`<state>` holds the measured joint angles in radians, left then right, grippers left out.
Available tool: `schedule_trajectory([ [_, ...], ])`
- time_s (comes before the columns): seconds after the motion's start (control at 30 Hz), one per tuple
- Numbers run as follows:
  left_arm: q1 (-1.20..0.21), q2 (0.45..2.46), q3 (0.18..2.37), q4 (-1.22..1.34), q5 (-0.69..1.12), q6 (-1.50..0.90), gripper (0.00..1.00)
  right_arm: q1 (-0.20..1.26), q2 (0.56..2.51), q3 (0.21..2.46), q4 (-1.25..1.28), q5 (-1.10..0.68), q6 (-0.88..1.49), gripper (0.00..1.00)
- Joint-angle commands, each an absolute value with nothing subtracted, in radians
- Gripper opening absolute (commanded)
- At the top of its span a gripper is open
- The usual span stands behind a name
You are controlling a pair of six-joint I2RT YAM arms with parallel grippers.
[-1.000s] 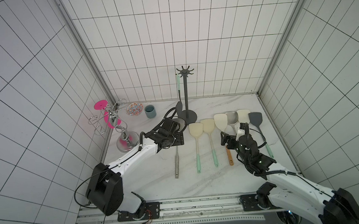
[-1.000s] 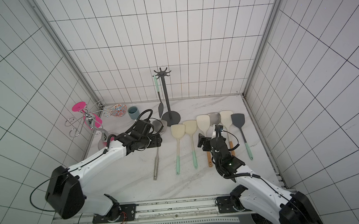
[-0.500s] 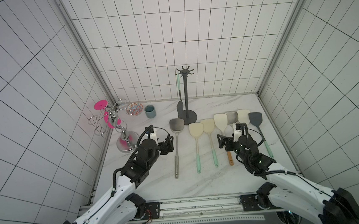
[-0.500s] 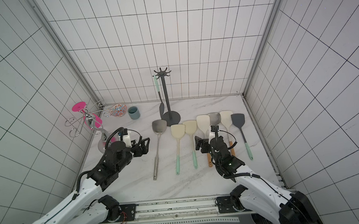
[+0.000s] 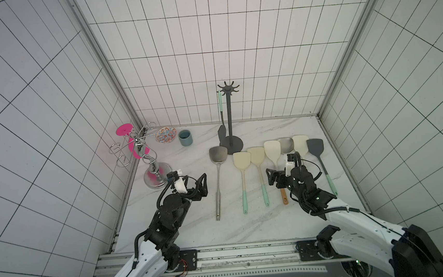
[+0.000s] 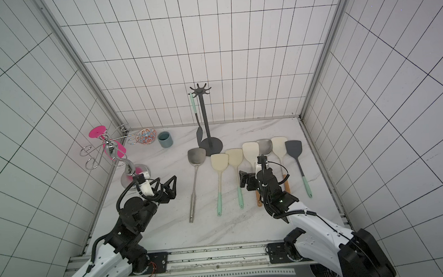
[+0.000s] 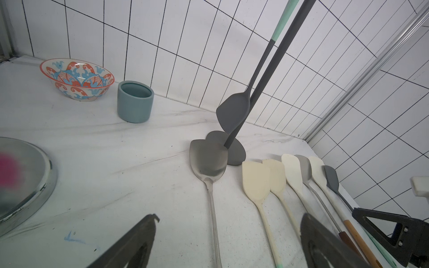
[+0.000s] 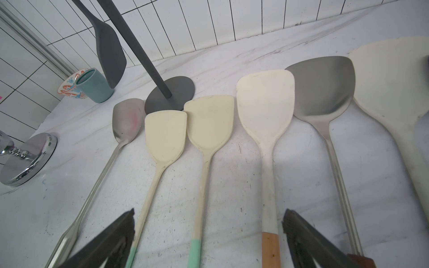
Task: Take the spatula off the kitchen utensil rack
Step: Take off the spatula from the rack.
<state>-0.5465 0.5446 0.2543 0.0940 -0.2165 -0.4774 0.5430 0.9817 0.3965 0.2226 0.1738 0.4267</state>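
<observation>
The kitchen utensil rack stands at the back middle, a dark grey pole on a round base. One spatula, dark grey head and mint handle, hangs from a hook on its crown. The left wrist view shows the rack and the spatula some way off; so does the right wrist view, rack and spatula. My left gripper is open and empty, front left of the rack. My right gripper hovers open over handles lying on the table.
Several spatulas lie in a row in front of the rack, from a steel one to a dark grey one. A chrome stand with pink pieces stands at the left. A patterned bowl and a blue cup sit by the back wall.
My left arm has drawn back from the steel spatula's head near the rack base toward the front left, its jaws opening wide. The right arm has barely moved.
</observation>
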Motion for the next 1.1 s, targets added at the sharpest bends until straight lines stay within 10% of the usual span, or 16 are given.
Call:
schedule_trajectory([
  [0.0, -0.541, 0.568, 0.281, 0.130, -0.225, -0.457, 0.98, 0.535, 0.983, 0.400, 0.259, 0.197, 0.445, 0.99],
  [1.07, -0.382, 1.467, 0.897, 0.516, 0.074, -0.269, 0.98, 0.535, 0.968, 0.350, 0.313, 0.308, 0.548, 0.99],
])
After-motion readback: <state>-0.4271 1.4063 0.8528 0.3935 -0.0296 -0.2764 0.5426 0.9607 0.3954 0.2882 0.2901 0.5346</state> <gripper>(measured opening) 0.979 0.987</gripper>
